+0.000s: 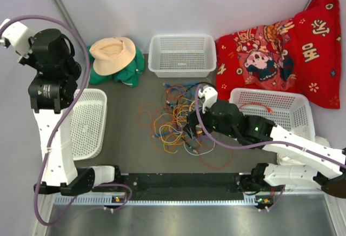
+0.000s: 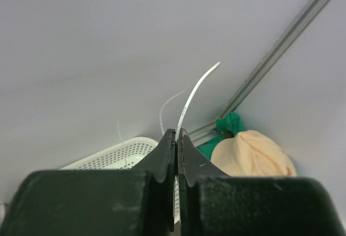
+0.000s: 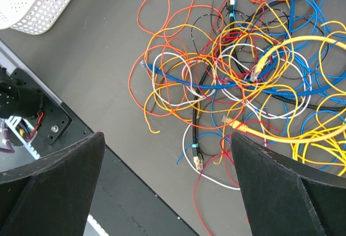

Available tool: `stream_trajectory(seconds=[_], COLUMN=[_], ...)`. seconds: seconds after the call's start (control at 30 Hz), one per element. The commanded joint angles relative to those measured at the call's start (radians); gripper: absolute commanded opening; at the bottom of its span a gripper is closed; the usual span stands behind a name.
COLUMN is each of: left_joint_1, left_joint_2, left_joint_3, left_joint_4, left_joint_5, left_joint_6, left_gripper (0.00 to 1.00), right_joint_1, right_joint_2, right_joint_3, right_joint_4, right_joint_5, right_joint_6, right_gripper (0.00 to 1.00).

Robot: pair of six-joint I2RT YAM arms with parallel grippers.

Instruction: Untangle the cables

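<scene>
Now the left gripper (image 2: pixel 177 134), up at ten o'clock, is pinched tight on a white cable (image 2: pixel 189 99); the right gripper (image 3: pixel 167 139) hangs spread wide over the cables (image 3: pixel 238 68)

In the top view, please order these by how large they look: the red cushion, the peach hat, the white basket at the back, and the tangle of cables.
1. red cushion, clearly the largest
2. tangle of cables, loosely spread, so its edge is unsure
3. white basket at the back
4. peach hat, the smallest
</scene>
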Motion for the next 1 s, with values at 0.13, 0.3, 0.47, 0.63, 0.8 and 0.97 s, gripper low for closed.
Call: stream_trajectory(seconds=[0.13, 0.3, 0.47, 0.63, 0.8, 0.97], left_joint_1=[0.151, 0.202, 0.267, 0.29, 0.287, 0.187], left_joint_2=[-0.02, -0.032, -0.061, -0.092, -0.123, -0.189], left_joint_3=[-0.257, -0.39, -0.572, -0.67, -0.628, -0.687], left_joint_4=[-0.076, -0.096, -0.084, -0.065, -0.048, -0.006], left_joint_5=[0.048, 0.077, 0.14, 0.177, 0.312, 0.456], left_joint_6=[-0.191, -0.308, -0.377, -0.388, -0.354, -0.385], left_gripper=[0.0, 0.0, 0.0, 0.6, 0.99, 0.99], right_joint_1=[-0.001, -0.003, -0.003, -0.004, -0.004, -0.003], right_joint_2=[-0.057, -0.079, -0.084, -0.085, -0.074, -0.044], right_joint_3=[-0.041, -0.069, -0.083, -0.084, -0.069, -0.037], right_joint_4=[0.048, 0.035, 0.031, 0.026, 0.017, 0.002], right_joint_5=[0.0, 0.012, 0.015, 0.018, 0.027, 0.058], right_joint_6=[0.027, 0.032, 0.032, 0.03, 0.021, 0.015], right_gripper=[0.99, 0.99, 0.99, 0.99, 0.99, 0.99])
